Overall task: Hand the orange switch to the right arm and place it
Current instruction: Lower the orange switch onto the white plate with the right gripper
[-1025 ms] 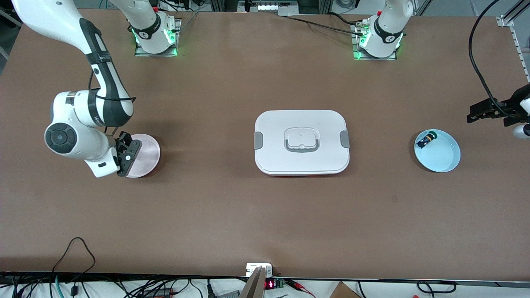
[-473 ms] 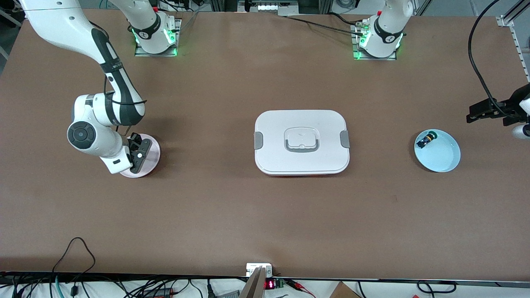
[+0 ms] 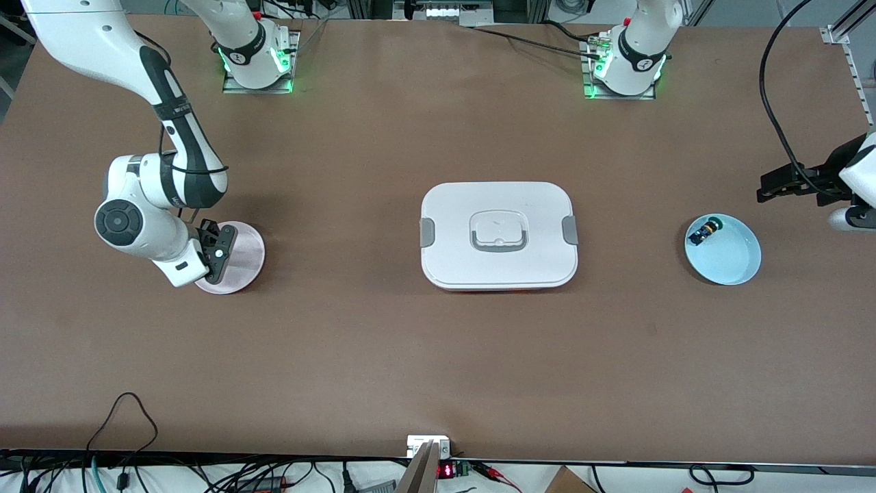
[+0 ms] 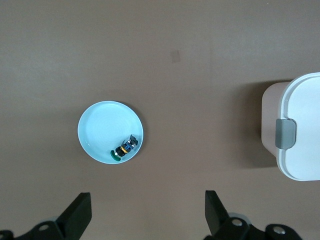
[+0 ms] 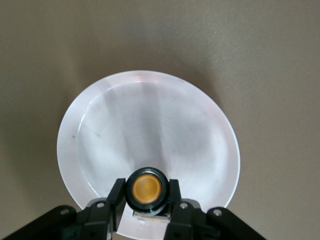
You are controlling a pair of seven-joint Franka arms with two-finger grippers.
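Observation:
In the right wrist view the orange switch (image 5: 146, 188), with an orange face in a round black rim, sits clamped between the fingers of my right gripper (image 5: 145, 196). It hangs just above the edge of the pale pink plate (image 5: 150, 120). In the front view the right gripper (image 3: 217, 252) is over that plate (image 3: 246, 253) at the right arm's end of the table, and it hides the switch. My left gripper (image 3: 777, 186) is open and empty, over bare table beside the light blue plate (image 3: 736, 263). Its fingers (image 4: 80, 212) stand wide apart.
A closed white container (image 3: 498, 235) with grey latches stands at the table's middle; its corner shows in the left wrist view (image 4: 300, 130). The blue plate (image 4: 97, 125) holds a small blue-and-black part with a green tip (image 4: 124, 148), also visible in the front view (image 3: 703, 231).
The right arm swung a little toward the table's middle over the pink plate, then back, still holding the switch. The left gripper shifted slightly toward the middle.

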